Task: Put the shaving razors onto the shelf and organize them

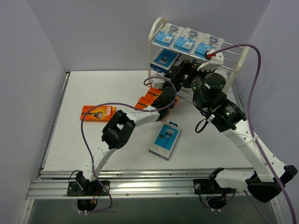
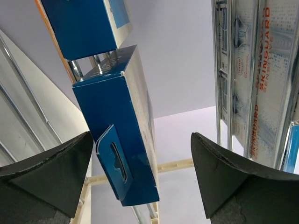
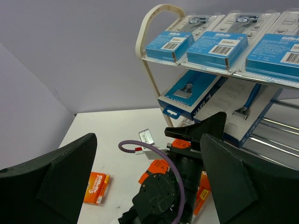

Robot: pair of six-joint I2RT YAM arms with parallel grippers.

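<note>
The left arm [image 1: 140,115] and right arm [image 1: 250,143] are white tubular links between chunky black joint housings [image 1: 117,130]; a thin purple cable [image 1: 243,45] trails each (red plug [image 1: 211,55], upper right); fingers [image 2: 46,170] are matte charcoal wedges.

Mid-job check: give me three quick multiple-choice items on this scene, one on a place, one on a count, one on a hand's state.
1. The blue pack lying apart from the shelf is:
A. flat on the table
B. propped against the wall
C. held in the air

2. How many packs lie on the shelf's top tier?
A. one
B. three
C. five

3. The right hand is:
A. shut on a pack
B. shut on a cable
C. open

Key:
1 A, it lies flat on the tabletop.
2 B, three sit side by side.
3 C, its fingers stand wide apart, gripping nothing.
</note>
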